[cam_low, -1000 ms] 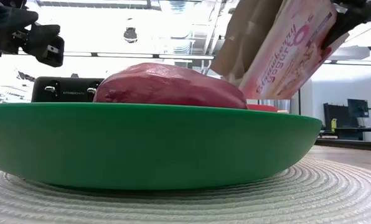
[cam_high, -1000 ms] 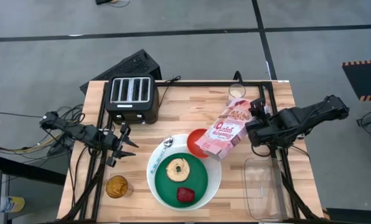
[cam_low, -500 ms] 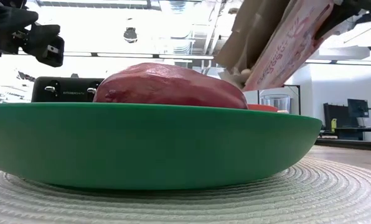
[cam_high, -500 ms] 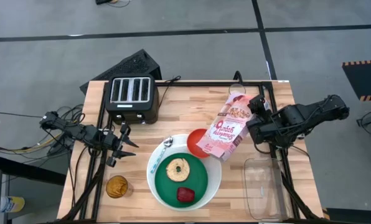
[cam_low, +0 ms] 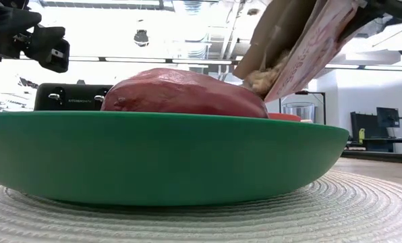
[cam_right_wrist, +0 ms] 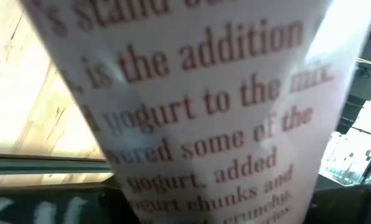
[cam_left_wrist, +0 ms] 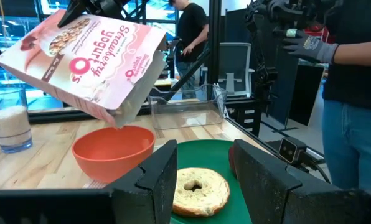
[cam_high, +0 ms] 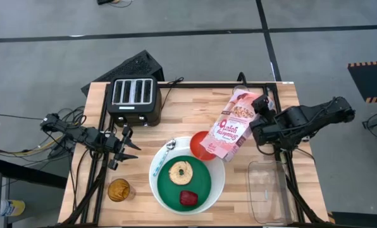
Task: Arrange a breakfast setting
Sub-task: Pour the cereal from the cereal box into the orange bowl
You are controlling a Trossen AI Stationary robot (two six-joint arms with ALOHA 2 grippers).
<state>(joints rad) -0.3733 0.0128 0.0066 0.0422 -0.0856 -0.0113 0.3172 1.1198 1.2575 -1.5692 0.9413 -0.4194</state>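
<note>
Pouring step: right gripper (cam_high: 262, 121) clamps the pink cereal box (cam_high: 233, 126), tipped mouth-down over the red bowl (cam_high: 201, 144) w/ cereal at the lip; next prob. needs tilting upright; left gripper (cam_high: 126, 147) waits spread beside the plate.

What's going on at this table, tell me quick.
The right claw holds the cereal box tipped mouth-down over the red bowl, and cereal shows at the box's opening in the low view. The bowl sits beside the white placemat, which carries the green plate with the bagel and a dark red item. A spoon rests on the white placemat. The left claw waits open at the table's left edge.
</note>
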